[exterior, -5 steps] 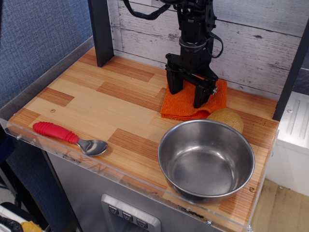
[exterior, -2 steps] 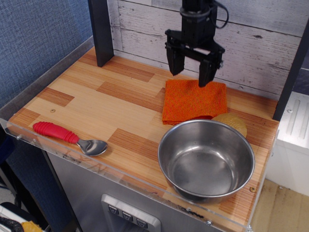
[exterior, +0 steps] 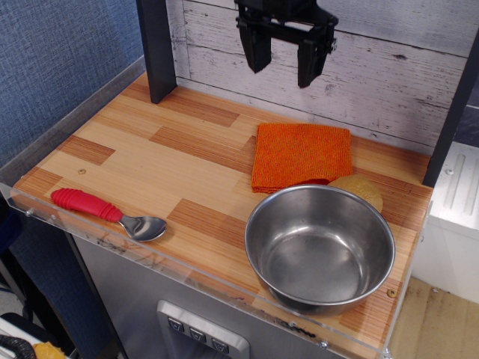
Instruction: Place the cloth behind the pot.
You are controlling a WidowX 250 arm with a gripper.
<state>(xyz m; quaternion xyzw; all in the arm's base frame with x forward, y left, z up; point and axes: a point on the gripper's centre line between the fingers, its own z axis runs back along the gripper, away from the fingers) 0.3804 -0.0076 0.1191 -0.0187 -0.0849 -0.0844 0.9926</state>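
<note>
Where the cloth (exterior: 301,155) lies flat on the wooden table (exterior: 142,161), it shows as a bright orange folded square with a fine ribbed weave, its edges fairly straight and its near right corner tucked against the rim of the pot (exterior: 320,247). It sits below the fingers and slightly to the right of them, well apart from both tips, on the wall side of the pot. That pot is a large shiny steel bowl with a rolled rim, nearer the camera than the fingers and lower right of them. A tan rounded lump (exterior: 359,189) rests just beside the cloth's right corner, touching the pot's far rim. A red-handled spoon (exterior: 107,214) lies far to the lower left.

The gripper (exterior: 285,66) hangs with its two dark fingers (exterior: 258,51) spread apart and nothing between them. Compared with a moment ago it has risen higher and shifted left, away from the cloth, whereas a second ago it was down on the fabric; the cloth now lies flatter and unobstructed.
</note>
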